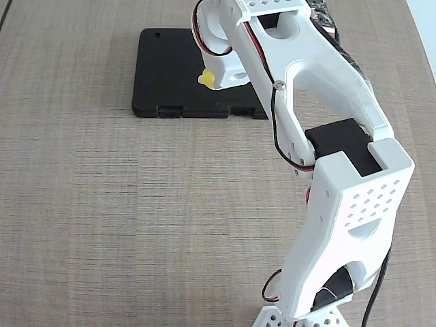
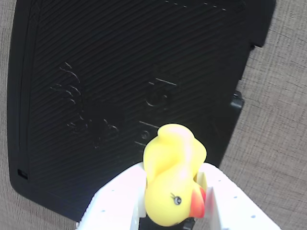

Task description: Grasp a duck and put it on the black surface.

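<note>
The yellow duck [image 2: 172,177] with an orange-red beak is pinched between my white gripper's [image 2: 170,201] two fingers, head toward the camera in the wrist view. It hangs above the black case [image 2: 120,86], a flat matte slab with faint embossed marks. In the fixed view only a bit of the duck [image 1: 206,78] shows beside the gripper [image 1: 216,76], over the right part of the black case [image 1: 174,71], whose notched latches face the front edge. The arm hides the case's right end. I cannot tell if the duck touches the case.
The case lies on a grey-brown woven table top [image 1: 136,204]. The white arm [image 1: 327,136] with red and black wires reaches from its base [image 1: 300,317] at the bottom right up to the case.
</note>
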`<state>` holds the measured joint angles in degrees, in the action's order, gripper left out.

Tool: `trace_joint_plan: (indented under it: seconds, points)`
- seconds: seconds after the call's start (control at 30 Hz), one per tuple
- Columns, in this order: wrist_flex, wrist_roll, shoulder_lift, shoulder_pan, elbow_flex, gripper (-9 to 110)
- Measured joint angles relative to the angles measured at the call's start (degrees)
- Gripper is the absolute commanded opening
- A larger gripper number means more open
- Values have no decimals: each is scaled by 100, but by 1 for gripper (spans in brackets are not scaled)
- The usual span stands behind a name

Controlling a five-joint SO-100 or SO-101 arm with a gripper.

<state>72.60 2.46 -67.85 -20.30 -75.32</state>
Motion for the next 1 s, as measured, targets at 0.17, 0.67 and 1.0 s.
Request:
trace_joint_plan:
  seconds: [0.17,0.67,1.0]
  points:
    - [-431,0,246,0,44,5]
    - [-1195,9,598,0,88,5]
    - [-1222,44,598,0,88,27]
